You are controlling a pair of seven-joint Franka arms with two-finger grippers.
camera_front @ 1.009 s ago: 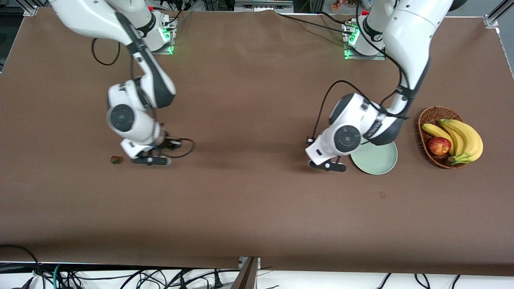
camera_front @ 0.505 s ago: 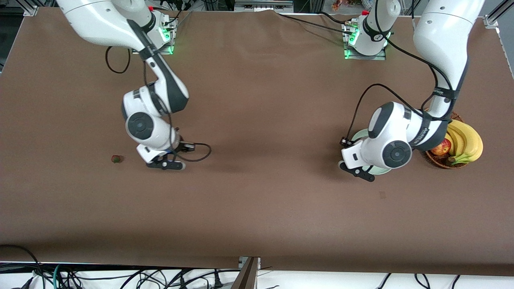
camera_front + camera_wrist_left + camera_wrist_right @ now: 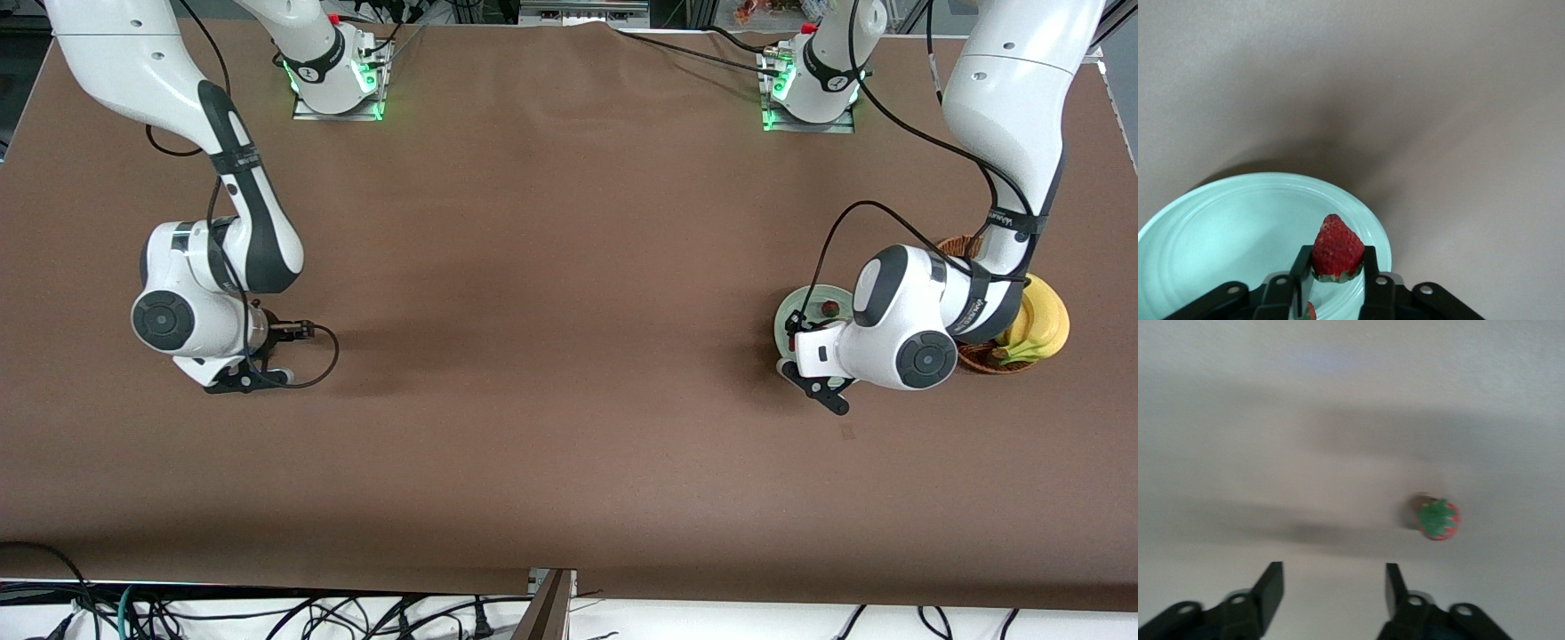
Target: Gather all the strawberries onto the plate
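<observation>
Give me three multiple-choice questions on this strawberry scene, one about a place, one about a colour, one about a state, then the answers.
1. What is the left end effector over?
A. the plate
B. a cutting board
C. a drawer

2. What colour is the plate?
A. white
B. pale green
C. brown

3. How is the right end effector?
A. shut on a berry
B. shut on nothing
C. open

Answers:
1 A: the left wrist view shows the plate under the held strawberry.
2 B: its surface is a pale mint green.
3 C: its fingers stand apart, and the loose strawberry lies on the table, not between them.
</observation>
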